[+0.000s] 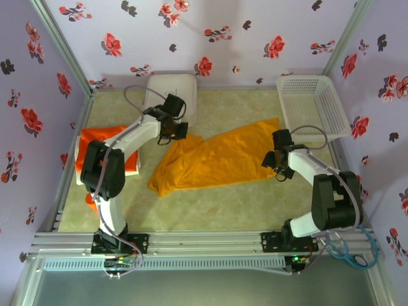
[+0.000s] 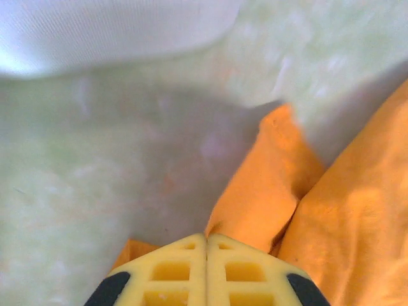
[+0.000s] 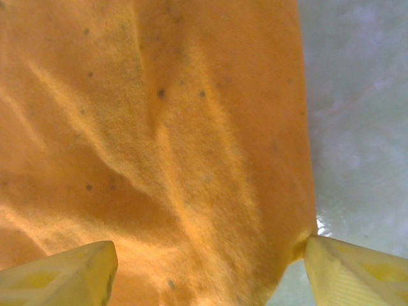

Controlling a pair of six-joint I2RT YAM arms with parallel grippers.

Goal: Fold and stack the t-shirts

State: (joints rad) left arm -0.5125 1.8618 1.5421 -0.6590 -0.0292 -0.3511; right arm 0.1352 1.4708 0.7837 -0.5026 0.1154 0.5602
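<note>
**Top view.** The mustard t-shirt (image 1: 217, 156) lies spread on the middle of the table (image 1: 255, 204). Its long axis runs from near left to far right, and the wider end points at the white lattice basket (image 1: 305, 79). The red-orange t-shirt (image 1: 102, 137) lies folded flat against the left edge, well apart from the mustard one. Bare table lies open between the mustard t-shirt and the arm bases, and a narrower strip lies open along the far wall between the white box (image 1: 171, 89) and the basket.

**Left wrist view.** We see the left gripper (image 2: 206, 239) with its fingers pressed together on a raised fold at the mustard t-shirt's far-left corner, near the white box.

**Right wrist view.** We see the right gripper (image 3: 210, 255) with its jaws wide apart, holding nothing. It straddles the cloth at the shirt's right end, and one fingertip (image 3: 331, 252) sits at the hem, where bare table begins.
</note>
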